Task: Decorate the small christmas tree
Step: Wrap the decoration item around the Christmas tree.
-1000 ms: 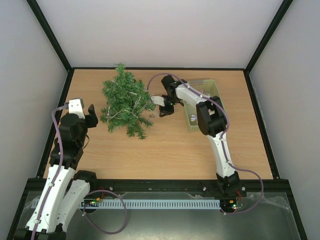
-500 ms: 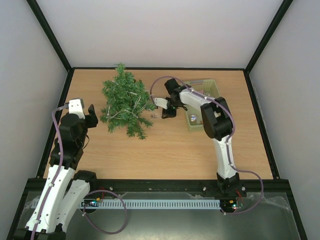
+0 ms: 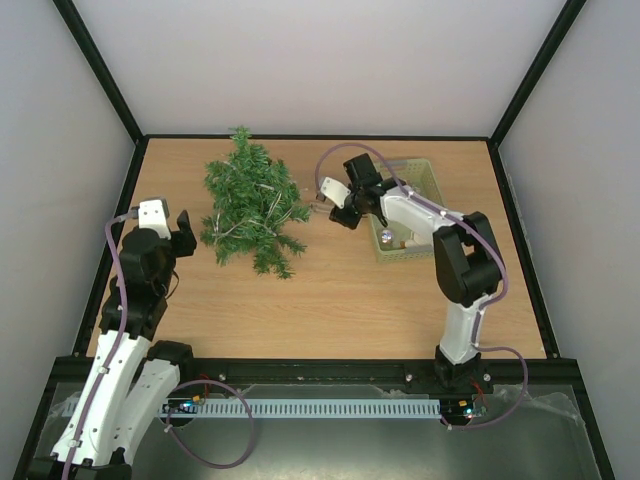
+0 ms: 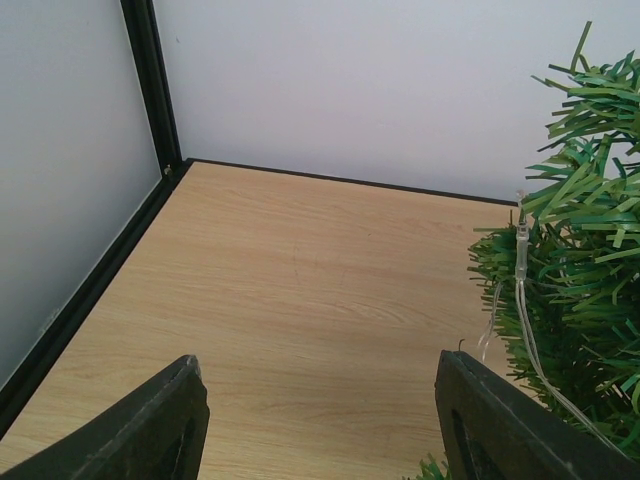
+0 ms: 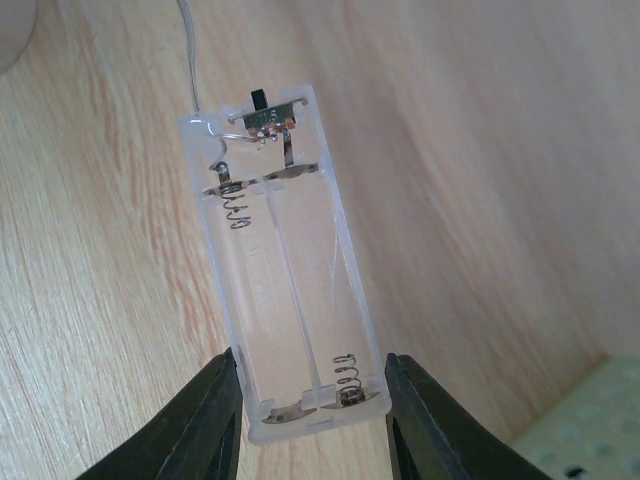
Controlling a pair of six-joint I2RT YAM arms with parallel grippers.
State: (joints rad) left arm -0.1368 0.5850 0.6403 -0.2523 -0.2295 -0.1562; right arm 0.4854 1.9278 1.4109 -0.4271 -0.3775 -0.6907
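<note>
Fingers (image 4: 165,425) of the left gripper (image 4: 318,430) stand spread wide with only bare table (image 3: 350,300) between them, low over the left side and just left of the small christmas tree (image 3: 250,205). That tree is a dark green cone of bristly, flat needle branches, with a thin clear light wire (image 4: 522,300) threaded through its boughs. It sits on the far left part of the table. From above, its narrow tip points at the back wall and its broad, ragged skirt faces the arms, so the long axis runs near to far, with the tip leaning slightly left. Whether it lies flat or stands cannot be told.

Just right of its branches, the right gripper (image 5: 313,415) is clamped on the lower end of a clear battery case (image 5: 285,250). The case has two empty cell bays, coil springs, a small black switch at the top end and a wire leaving that end, and it hangs over bare wood. Further right, the pale green basket (image 3: 432,182) sits at the far right of the table, with a corner of it showing in the right wrist view.

Compared with a second ago, the right gripper has drawn away from the tree toward the basket and its elbow has swung out to the right. The tree and the left arm sit as before.
</note>
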